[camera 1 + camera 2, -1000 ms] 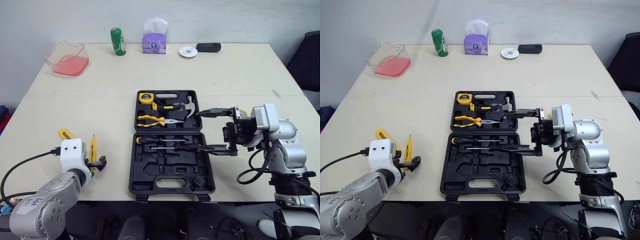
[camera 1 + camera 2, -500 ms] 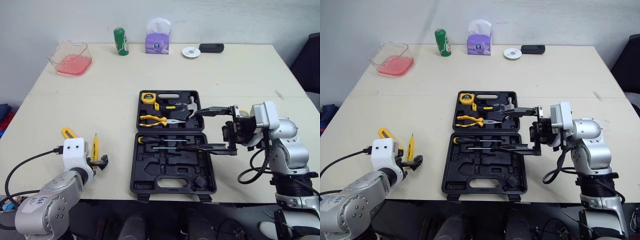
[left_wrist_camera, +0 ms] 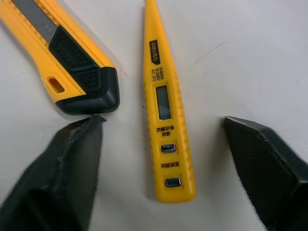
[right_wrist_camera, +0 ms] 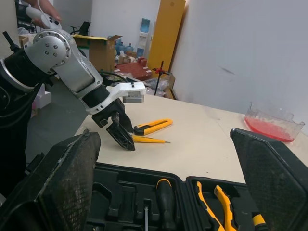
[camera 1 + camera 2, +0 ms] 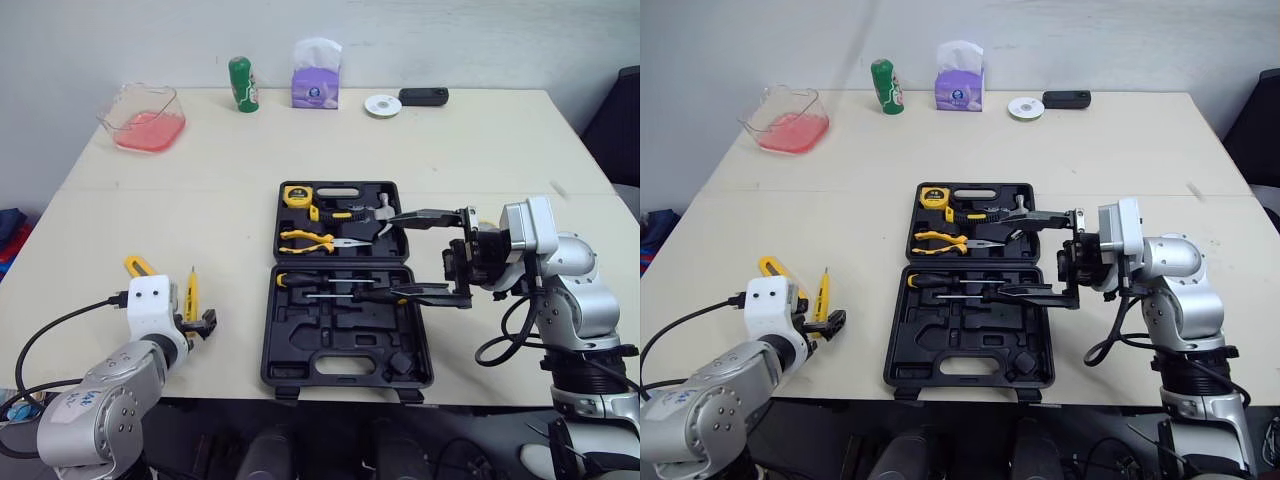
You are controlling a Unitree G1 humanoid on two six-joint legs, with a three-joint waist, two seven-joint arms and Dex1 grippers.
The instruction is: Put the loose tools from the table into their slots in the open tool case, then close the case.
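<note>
The black tool case (image 5: pixel 345 350) lies open at the table's middle, holding a tape measure (image 5: pixel 292 195), pliers (image 5: pixel 310 240), a hammer (image 5: pixel 365 212) and screwdrivers (image 5: pixel 335 288). A yellow tester pen (image 5: pixel 190 293) and a yellow utility knife (image 5: pixel 135 267) lie loose at the front left. My left gripper (image 3: pixel 161 144) is open and low over the table, its fingers on either side of the pen's (image 3: pixel 166 110) blunt end, with the knife (image 3: pixel 62 57) just beside one finger. My right gripper (image 5: pixel 392 254) is wide open above the case's right edge, holding nothing.
Along the far table edge stand a clear container with pink contents (image 5: pixel 143 115), a green bottle (image 5: pixel 241 83), a purple tissue box (image 5: pixel 314 85), a white disc (image 5: pixel 382 104) and a black device (image 5: pixel 423 96). Bare tabletop lies between the loose tools and the case.
The head camera has shifted slightly. My right gripper has lifted a little over the case's right edge. The left gripper stays around the tester pen.
</note>
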